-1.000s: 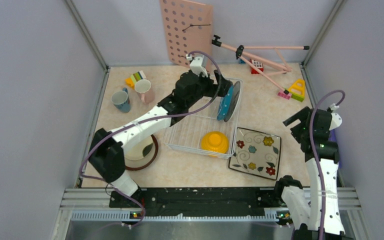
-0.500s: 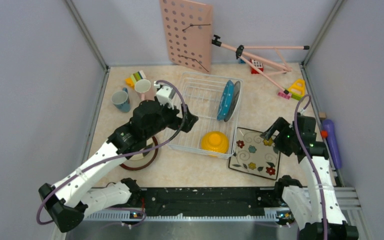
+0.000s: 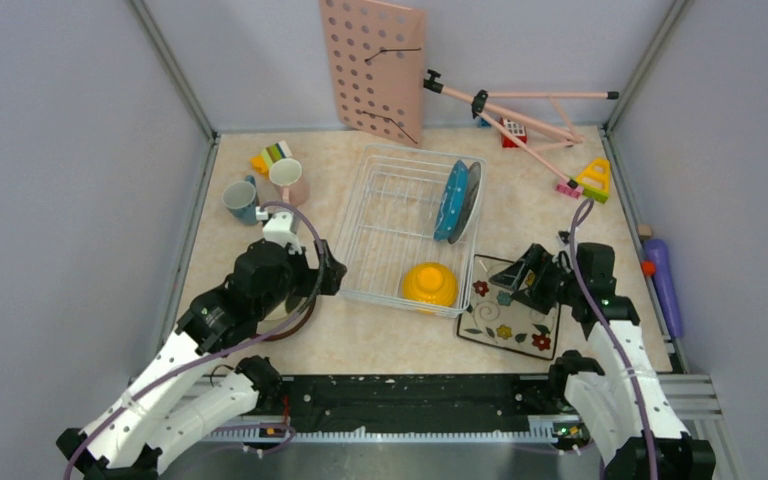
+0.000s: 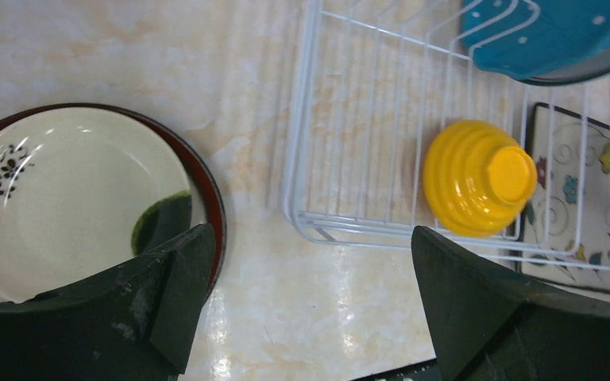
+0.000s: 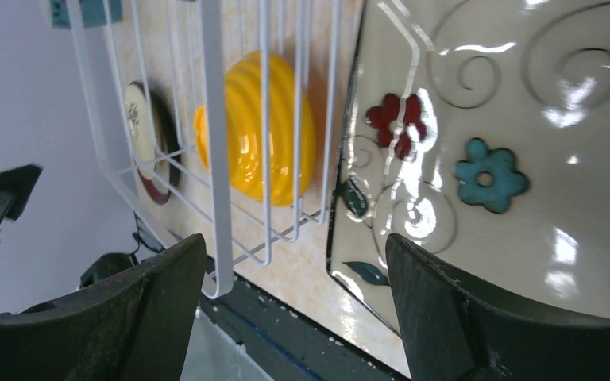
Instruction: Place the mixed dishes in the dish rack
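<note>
The square flowered black-rimmed plate [image 3: 520,325] lies flat on the surface at 4 o'clock of the dish rack [image 3: 385,235], its 1 o'clock corner under the right pincer [image 3: 520,277], whose jaws stand spread and empty, making the right arm much the nearer.

grey-walled lab test booth [image 3: 80,150]
</note>
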`<action>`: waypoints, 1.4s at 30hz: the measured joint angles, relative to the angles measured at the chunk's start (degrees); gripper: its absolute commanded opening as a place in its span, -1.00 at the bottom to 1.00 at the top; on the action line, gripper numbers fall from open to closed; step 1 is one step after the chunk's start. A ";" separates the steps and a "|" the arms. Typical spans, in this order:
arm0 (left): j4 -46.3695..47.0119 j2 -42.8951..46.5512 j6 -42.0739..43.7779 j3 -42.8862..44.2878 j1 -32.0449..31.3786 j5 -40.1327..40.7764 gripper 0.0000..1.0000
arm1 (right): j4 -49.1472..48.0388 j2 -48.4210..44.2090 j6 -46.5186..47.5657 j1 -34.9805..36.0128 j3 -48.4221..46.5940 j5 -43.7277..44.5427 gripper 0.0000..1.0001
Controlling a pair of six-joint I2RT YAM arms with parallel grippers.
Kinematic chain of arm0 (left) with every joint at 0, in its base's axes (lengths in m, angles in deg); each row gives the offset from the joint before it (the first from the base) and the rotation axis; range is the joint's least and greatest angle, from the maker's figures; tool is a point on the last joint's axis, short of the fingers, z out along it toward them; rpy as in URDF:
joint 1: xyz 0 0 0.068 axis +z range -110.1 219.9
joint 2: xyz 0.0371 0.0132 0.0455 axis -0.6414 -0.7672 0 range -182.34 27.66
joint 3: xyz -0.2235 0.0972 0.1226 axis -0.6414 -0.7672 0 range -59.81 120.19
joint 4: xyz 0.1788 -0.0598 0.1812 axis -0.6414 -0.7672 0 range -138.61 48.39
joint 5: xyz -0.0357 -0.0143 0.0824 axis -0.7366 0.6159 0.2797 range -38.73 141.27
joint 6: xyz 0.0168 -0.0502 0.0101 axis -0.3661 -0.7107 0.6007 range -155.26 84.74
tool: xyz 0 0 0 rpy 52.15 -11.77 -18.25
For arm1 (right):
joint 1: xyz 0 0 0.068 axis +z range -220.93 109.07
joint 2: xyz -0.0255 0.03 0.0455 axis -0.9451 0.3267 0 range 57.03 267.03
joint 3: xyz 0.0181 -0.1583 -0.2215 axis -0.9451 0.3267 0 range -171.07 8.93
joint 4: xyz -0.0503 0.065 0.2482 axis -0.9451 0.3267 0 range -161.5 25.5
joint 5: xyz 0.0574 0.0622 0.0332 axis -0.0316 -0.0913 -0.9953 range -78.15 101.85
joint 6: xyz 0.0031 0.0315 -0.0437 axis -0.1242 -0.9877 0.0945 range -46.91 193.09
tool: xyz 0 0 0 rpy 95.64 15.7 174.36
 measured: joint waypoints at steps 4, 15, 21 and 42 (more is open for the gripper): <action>0.31 -1.11 -0.74 -2.54 6.60 -1.84 0.87 | -5.92 1.81 -2.16 4.61 1.53 -1.62 0.42; 9.29 -5.25 -2.40 -7.34 15.10 -15.37 0.44 | -18.82 7.69 -8.09 10.58 3.78 -1.68 0.02; 15.96 -7.34 -5.97 -12.09 15.32 -20.11 0.15 | -20.70 13.25 -9.35 13.11 1.95 0.76 -0.40; 28.81 -15.65 -9.57 -14.73 15.52 -14.73 -0.62 | -23.93 23.65 -10.73 13.51 -5.57 4.20 -0.84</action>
